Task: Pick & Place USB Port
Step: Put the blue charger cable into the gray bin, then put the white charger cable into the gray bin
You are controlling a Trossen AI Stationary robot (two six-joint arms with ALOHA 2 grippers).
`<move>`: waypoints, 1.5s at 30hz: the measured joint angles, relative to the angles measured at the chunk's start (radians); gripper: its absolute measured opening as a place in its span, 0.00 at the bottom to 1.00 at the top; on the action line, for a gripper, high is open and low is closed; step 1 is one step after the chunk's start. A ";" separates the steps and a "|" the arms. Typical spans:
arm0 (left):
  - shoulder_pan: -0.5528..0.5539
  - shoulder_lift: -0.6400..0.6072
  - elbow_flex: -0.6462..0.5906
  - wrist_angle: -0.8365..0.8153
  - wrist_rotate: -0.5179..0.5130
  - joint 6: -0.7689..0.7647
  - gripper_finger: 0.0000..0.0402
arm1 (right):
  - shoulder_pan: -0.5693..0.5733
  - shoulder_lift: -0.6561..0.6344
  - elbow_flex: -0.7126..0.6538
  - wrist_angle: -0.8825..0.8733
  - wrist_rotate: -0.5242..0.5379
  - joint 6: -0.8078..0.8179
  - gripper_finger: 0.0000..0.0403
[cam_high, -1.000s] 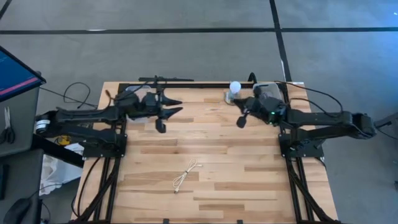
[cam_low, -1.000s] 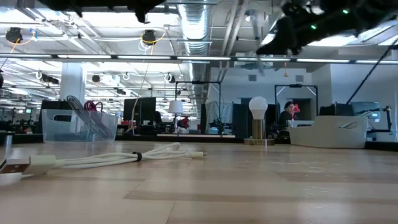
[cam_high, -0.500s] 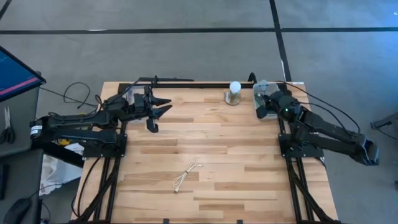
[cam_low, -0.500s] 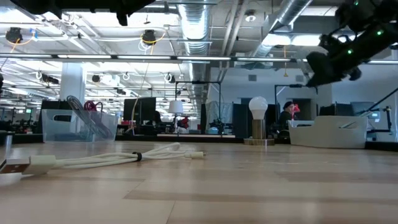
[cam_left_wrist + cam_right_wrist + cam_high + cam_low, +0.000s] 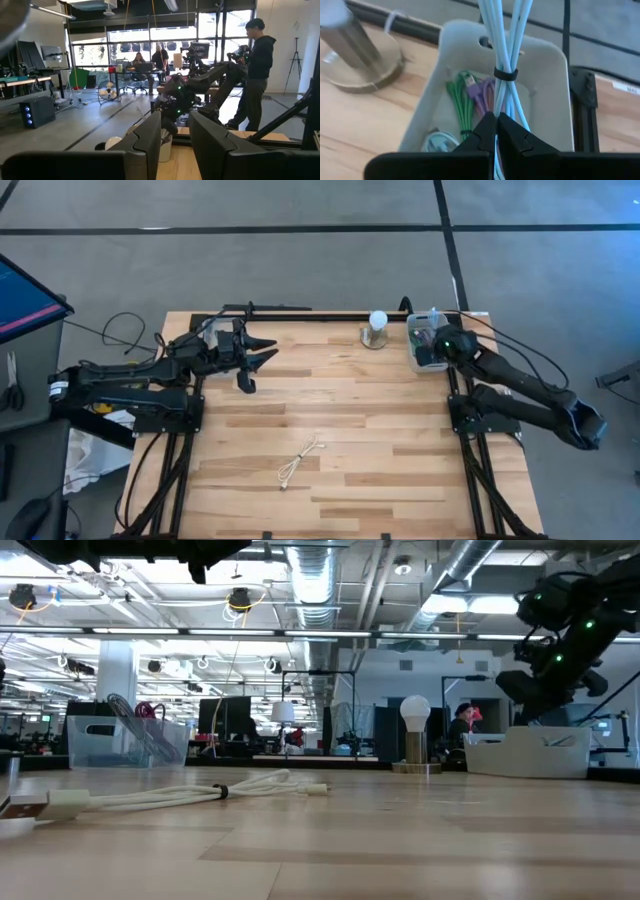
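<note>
1. The right gripper (image 5: 496, 131), over the tray (image 5: 547, 75) at the table's far right corner, is clenched on a light-blue cable bundle (image 5: 502, 50).
2. Lower it straight in; it probably clears the green cable (image 5: 462, 100).
3. The left gripper (image 5: 262, 353), part open and empty, waits near the far left corner.

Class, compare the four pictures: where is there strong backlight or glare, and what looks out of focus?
Low view: bright ceiling lights leave the right gripper a silhouette. Left wrist view: sunlit windows backlight the room, and the left gripper looms dark and soft. Right wrist view: even light, with the lamp base blurred.
</note>
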 joint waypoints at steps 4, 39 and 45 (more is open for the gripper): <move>0.000 0.000 0.000 0.000 0.000 0.000 0.25 | -0.027 0.069 0.000 0.003 -0.026 0.004 0.00; 0.000 0.001 0.000 -0.036 0.000 -0.058 0.25 | 0.068 0.074 0.001 0.305 -0.510 -0.153 0.29; -0.032 0.063 0.000 -0.087 -0.015 -0.183 0.25 | 0.170 0.052 0.001 0.488 -0.598 -0.156 0.27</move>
